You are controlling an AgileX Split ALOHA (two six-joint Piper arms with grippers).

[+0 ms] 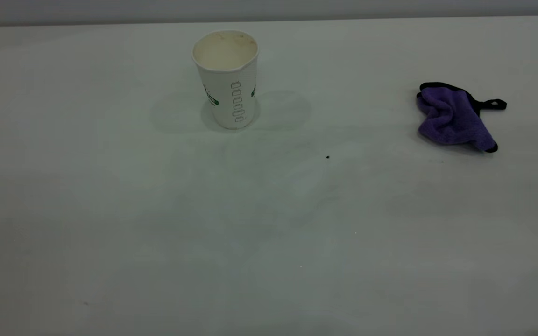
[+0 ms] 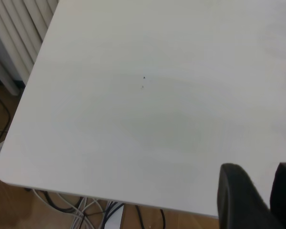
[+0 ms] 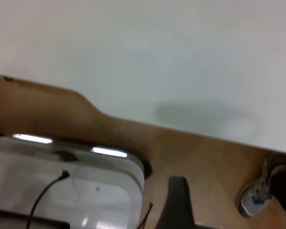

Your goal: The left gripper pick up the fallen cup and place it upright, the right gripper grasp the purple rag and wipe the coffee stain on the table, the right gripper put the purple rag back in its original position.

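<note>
The cup [image 1: 226, 78], white with green print and a cream inside, stands upright on the white table [image 1: 157, 233] at the back, left of centre. The purple rag [image 1: 453, 117] lies crumpled at the right, its black loop tab pointing right. No coffee stain shows on the table; only a tiny black speck [image 1: 327, 157] lies between cup and rag. Neither gripper appears in the exterior view. My left gripper [image 2: 262, 179] hovers by the near edge of the table [image 2: 133, 119], slightly open and empty. My right gripper [image 3: 178, 202] hangs beyond the table's edge [image 3: 181, 129], over the floor.
Cables [image 2: 86, 207] trail on the wooden floor below the table corner, and a white radiator [image 2: 14, 43] stands beside it. A white device [image 3: 62, 186] with a black cable and a person's shoe [image 3: 255, 198] are on the floor near the right arm.
</note>
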